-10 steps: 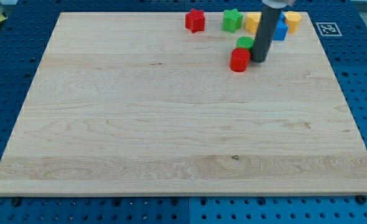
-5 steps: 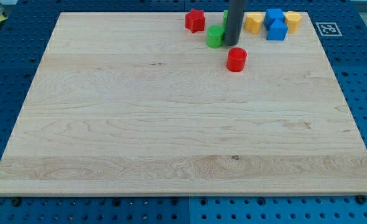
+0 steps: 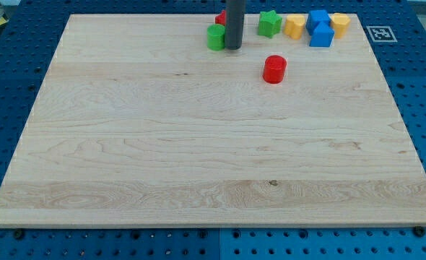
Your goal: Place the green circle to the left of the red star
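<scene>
One green circle sits far on the counter, my tip touching its right to shove it left; red star mostly hidden; tool has no jaws, holds nothing.

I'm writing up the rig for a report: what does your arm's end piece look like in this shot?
Only a straight, smooth, dark grey cylindrical rod shows, running out of the view's top. It has no visible markings, cables or jaws. My tip is a plain blunt end of the same colour, no wider than the shaft.

No readable text; only a fiducial marker beside the board.
</scene>
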